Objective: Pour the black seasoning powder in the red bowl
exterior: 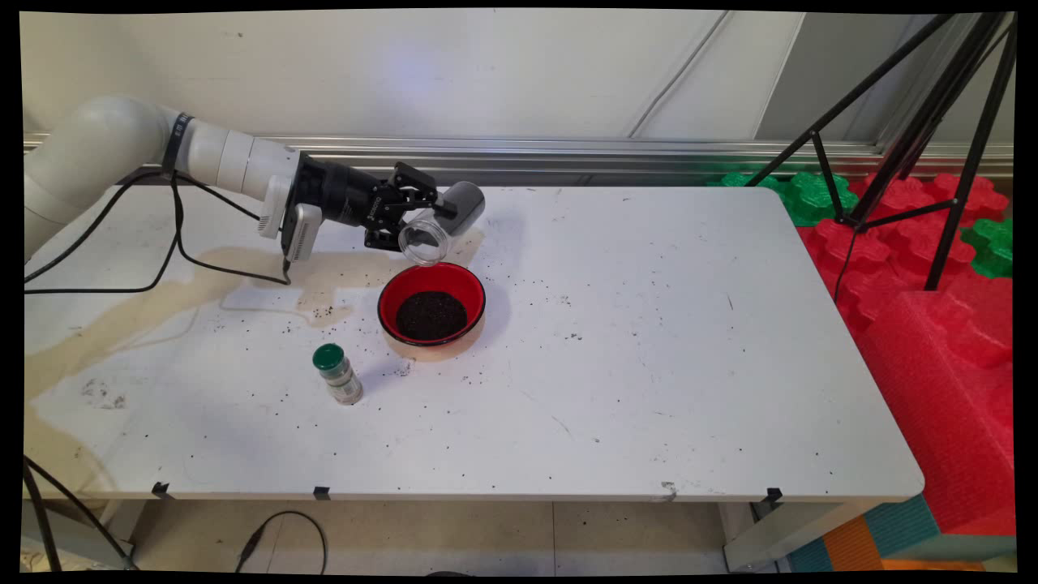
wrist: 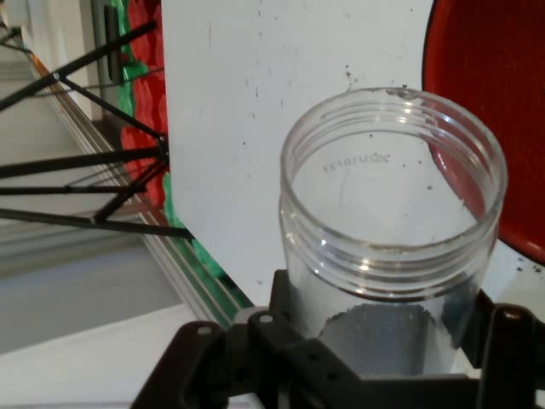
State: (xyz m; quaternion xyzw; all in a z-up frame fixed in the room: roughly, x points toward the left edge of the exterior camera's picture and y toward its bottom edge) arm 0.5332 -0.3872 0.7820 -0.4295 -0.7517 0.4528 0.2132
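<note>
The black gripper point(exterior: 422, 212), fingers clamped round a light, slippery clear plastic jar point(exterior: 442, 225), tips it over the red bowl point(exterior: 431, 305).

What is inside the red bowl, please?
The red bowl holds a heap of dark grains that covers the middle of its floor, so the floor beneath them is hidden. The gripper holds a clear jar, tilted, mouth above the bowl's far rim.
</note>
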